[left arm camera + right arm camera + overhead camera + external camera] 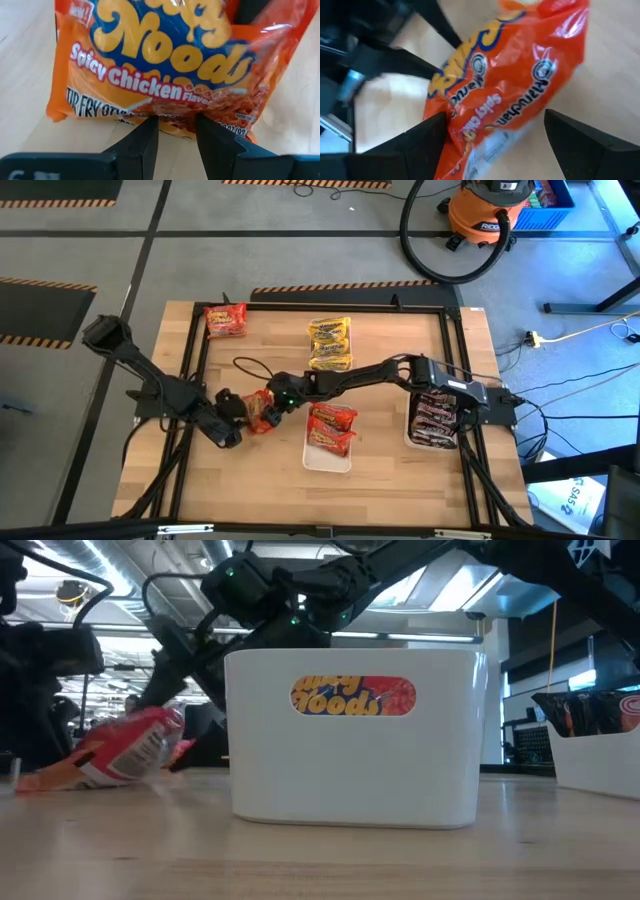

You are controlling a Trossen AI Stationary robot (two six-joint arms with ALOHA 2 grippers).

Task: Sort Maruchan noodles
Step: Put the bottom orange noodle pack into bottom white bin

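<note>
I'm mid-handover: my left pincer (176,131) pinches the red packet (165,65) by its edge, my right pincer (495,135) spread wide around it, seemingly untouched. Next: close right, release left.

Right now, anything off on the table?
Yes: both grippers are at one red noodle packet. The left gripper pinches its edge while the right gripper stands open around it. The packet looks tilted and crumpled.

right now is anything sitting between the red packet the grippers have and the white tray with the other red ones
Nothing visible. The red packet sits pinched at its edge by the left gripper, with the right gripper open around it. Only bare wood lies between it and the white tray.
</note>
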